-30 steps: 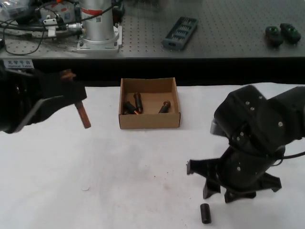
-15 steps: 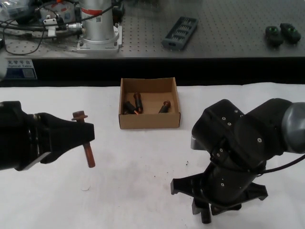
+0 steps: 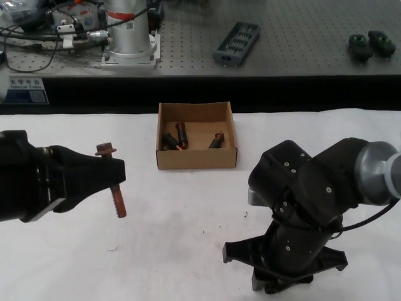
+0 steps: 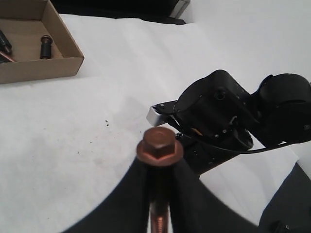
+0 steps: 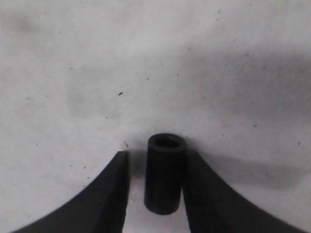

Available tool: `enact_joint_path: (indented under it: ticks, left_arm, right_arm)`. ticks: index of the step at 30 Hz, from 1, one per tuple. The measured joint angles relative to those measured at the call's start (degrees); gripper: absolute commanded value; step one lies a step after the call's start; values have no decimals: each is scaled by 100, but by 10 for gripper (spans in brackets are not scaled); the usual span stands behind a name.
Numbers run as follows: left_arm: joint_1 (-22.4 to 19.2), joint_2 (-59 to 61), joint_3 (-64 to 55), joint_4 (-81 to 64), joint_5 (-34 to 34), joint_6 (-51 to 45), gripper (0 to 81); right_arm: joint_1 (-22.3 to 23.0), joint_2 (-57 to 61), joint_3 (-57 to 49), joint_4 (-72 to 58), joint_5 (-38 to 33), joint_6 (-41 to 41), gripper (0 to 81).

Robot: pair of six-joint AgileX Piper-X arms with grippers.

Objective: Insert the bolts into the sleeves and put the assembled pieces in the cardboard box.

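The bolt (image 4: 159, 148) is copper-coloured, the sleeve (image 5: 165, 174) black, the cardboard box (image 3: 197, 158) plain brown. The worktop cover (image 3: 175, 238) is white with scattered dark specks. The left gripper (image 4: 159, 190) and right gripper (image 5: 156, 164) are black.

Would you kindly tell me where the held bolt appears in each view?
High view: the bolt hangs from the left tool, left of the cardboard box.
Left wrist view: bolt between its tool's fingers, head toward camera.
Right wrist view: faces the sleeve instead.
Shared landmark: cardboard box.

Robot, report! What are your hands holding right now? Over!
Left gripper shut on copper hex-head bolt. Right gripper open, astride black cylindrical sleeve on white cloth. Brown cardboard box beyond, pieces inside.
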Motion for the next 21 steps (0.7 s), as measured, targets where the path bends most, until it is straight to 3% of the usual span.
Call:
enact_joint_path:
  ticks: [5, 7, 12, 19, 21]
  left_arm:
    - [0, 0, 0, 0, 3, 0, 6]
    - [0, 0, 0, -51, 3, 16, 6]
    - [0, 70, 145, -766, -20, 141, 6]
    - [0, 1382, 345, -3441, 147, -873, 6]
    - [0, 2189, 345, -4751, 249, -1452, 6]
  right_arm:
    - [0, 14, -18, 47, 88, -93, 9]
    - [0, 14, -18, 47, 108, -358, 43]
    - [0, -27, -7, -43, 149, -1525, 43]
    - [0, -394, 110, -386, 56, -2596, 43]
    - [-20, -1053, 405, -1103, -355, -3133, 43]
